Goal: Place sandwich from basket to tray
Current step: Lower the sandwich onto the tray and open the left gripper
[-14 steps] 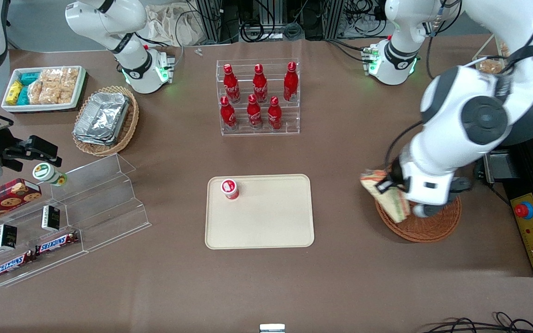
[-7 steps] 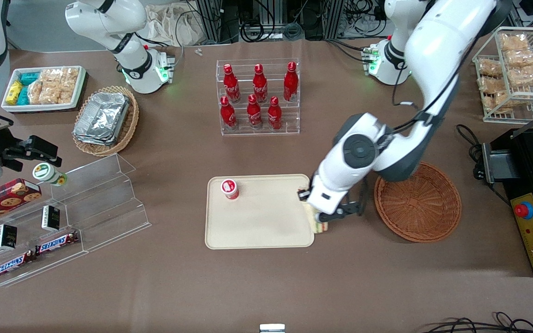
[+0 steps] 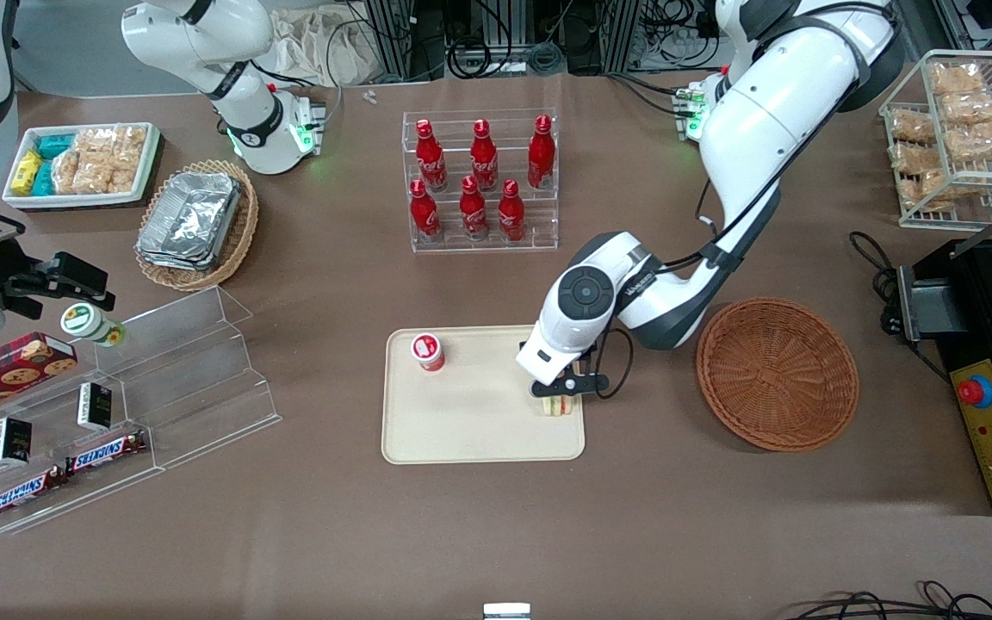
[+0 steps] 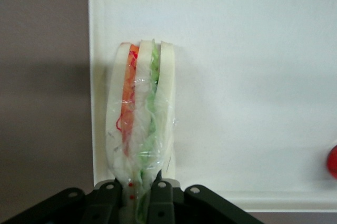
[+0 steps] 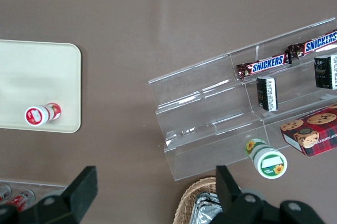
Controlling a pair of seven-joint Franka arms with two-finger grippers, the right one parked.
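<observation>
My left gripper (image 3: 558,398) is shut on the sandwich (image 3: 558,406) and holds it over the beige tray (image 3: 479,430), at the tray edge nearest the basket. In the left wrist view the wrapped sandwich (image 4: 139,108), pale bread with orange and green filling, stands on edge between the black fingers (image 4: 163,200), just inside the tray rim (image 4: 96,103). I cannot tell whether it touches the tray. The round reddish-brown wicker basket (image 3: 778,373) sits beside the tray toward the working arm's end of the table, with nothing in it.
A red-capped bottle (image 3: 428,351) lies on the tray's corner farther from the camera. A clear rack of red bottles (image 3: 480,181) stands farther from the camera than the tray. A clear stepped shelf (image 3: 143,405) with snacks lies toward the parked arm's end.
My gripper has carried the sandwich out of the basket, across the gap and onto the tray's edge area. The basket is left bare.
</observation>
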